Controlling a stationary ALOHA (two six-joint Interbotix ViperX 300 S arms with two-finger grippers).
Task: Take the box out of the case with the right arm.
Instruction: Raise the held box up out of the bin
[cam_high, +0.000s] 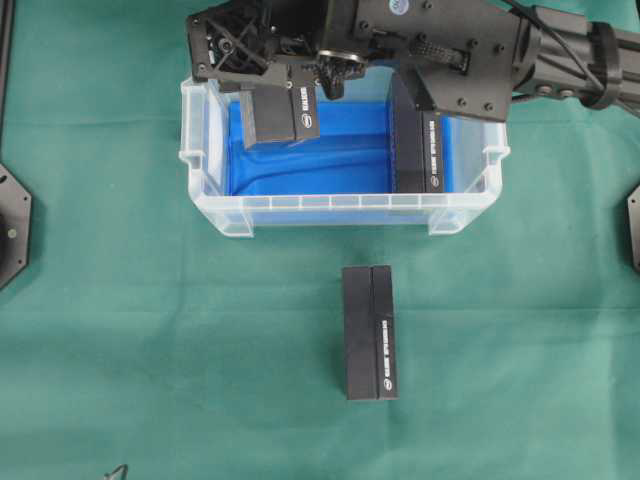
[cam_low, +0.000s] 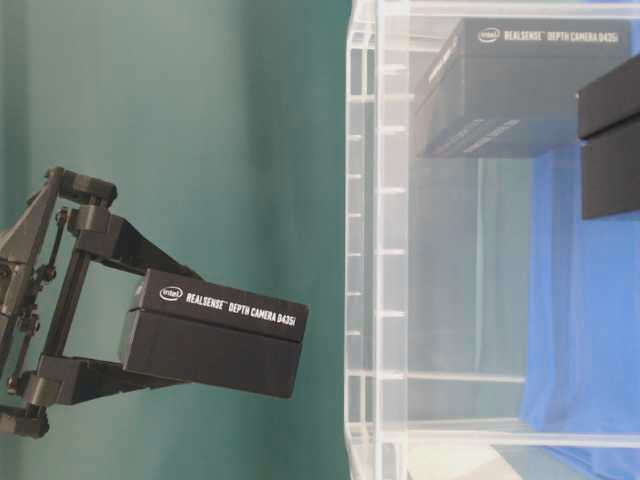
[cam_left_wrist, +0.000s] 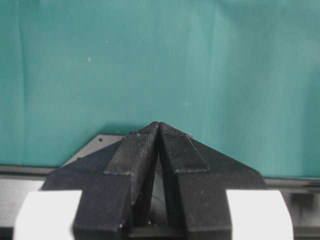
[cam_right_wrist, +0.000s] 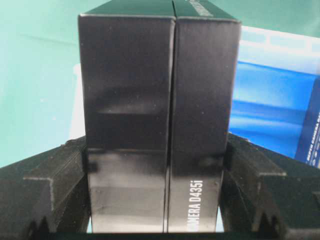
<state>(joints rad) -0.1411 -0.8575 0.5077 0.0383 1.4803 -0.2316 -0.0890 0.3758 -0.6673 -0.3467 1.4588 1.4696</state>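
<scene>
1. Nearest the front edge in the overhead view, a black box (cam_high: 369, 332) lies flat on the green worktop (cam_high: 150, 340), well apart from everything else.
2. Behind it sits the case (cam_high: 340, 212), a clear tub with a blue lining. A second black box (cam_high: 418, 150) stands inside against its right-hand wall.
3. Above the case's rear left part, the right tool (cam_high: 285, 108) is clamped on a third black box (cam_high: 282, 115) (printed "RealSense Depth Camera D435i"). The table-level view shows this held box (cam_low: 215, 333) in the air outside the clear wall, touching nothing but the tool.
4. The right wrist view confirms the grip: a finger (cam_right_wrist: 47, 192) presses on each side of the box (cam_right_wrist: 155, 115).
5. The left tool (cam_left_wrist: 158, 131) appears only in its own wrist view, its tips together over bare green cloth; it seems to hold nothing, though little of its surroundings shows.
</scene>
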